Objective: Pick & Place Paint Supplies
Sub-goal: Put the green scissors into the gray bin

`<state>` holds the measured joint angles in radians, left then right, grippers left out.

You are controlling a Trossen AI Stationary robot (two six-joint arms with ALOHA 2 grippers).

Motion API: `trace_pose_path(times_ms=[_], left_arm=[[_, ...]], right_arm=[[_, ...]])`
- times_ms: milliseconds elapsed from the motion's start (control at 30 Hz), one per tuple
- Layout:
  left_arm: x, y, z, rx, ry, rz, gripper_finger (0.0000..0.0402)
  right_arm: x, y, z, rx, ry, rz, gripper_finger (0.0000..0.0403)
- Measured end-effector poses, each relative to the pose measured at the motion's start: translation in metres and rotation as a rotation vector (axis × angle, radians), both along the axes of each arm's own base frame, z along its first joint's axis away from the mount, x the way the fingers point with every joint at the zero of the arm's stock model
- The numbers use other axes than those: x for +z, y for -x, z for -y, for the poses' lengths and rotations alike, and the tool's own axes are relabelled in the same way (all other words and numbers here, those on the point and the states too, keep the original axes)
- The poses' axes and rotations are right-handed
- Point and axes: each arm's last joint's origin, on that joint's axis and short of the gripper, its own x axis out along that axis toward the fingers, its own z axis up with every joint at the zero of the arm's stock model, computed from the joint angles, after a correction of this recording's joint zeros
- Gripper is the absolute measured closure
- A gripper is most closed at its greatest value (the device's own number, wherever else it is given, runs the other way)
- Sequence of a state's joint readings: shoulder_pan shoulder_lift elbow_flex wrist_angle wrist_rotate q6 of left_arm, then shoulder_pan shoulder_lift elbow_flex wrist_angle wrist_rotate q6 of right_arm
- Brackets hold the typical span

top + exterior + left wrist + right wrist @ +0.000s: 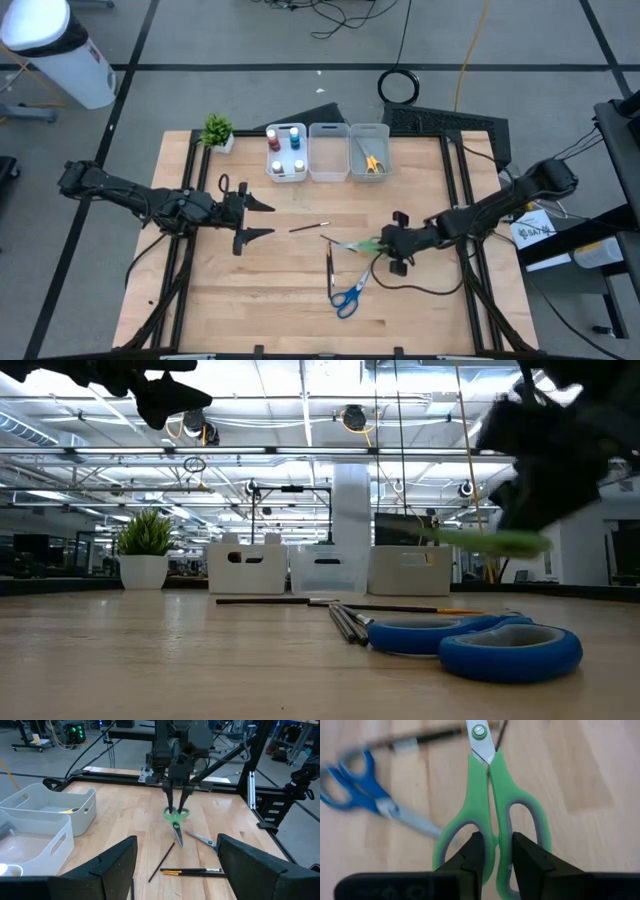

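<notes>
Green-handled scissors (358, 245) hang above the table's middle, and my right gripper (384, 244) is shut on their handles. Blue-handled scissors (348, 297) lie flat on the wood nearer the front edge. Thin dark brushes (330, 270) lie beside them, and another brush (310, 227) lies farther back. Paint bottles (285, 150) stand in the left bin and yellow scissors (371, 163) lie in the right bin. My left gripper (264, 219) hovers open left of centre, holding nothing. My right gripper pinches the green scissors' handle bars (495, 851), where the two loops meet, between its two fingers (474, 856). One fingertip stands over each loop. The fingers slant down from the table's right side, along the scissors. The scissors are lifted clear, blades pointing away from the gripper.
Three whitish bins (329, 152) stand in a row at the table's far edge, with a small potted plant (217, 131) to their left. Bare wood lies along the near edge. A dark cable (420, 288) trails under the right arm.
</notes>
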<state>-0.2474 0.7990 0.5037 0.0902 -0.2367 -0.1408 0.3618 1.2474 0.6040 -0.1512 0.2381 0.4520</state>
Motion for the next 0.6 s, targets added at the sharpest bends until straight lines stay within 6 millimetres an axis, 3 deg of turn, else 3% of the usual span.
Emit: trace_pose_path(times_ms=[133,300,600], left_arm=[[0.0,0.0,0.0,0.001,-0.001,-0.003,0.0117],[0.0,0.0,0.0,0.001,0.0,-0.004,0.0117],[0.0,0.0,0.0,0.002,0.002,-0.004,0.0117]], right_arm=[[0.015,-0.005,0.002,-0.063,0.001,0.089,0.0337],[0.03,-0.011,0.018,-0.197,-0.035,0.203,0.0337],[0.053,-0.018,0.077,-0.431,-0.035,0.389,0.0337]])
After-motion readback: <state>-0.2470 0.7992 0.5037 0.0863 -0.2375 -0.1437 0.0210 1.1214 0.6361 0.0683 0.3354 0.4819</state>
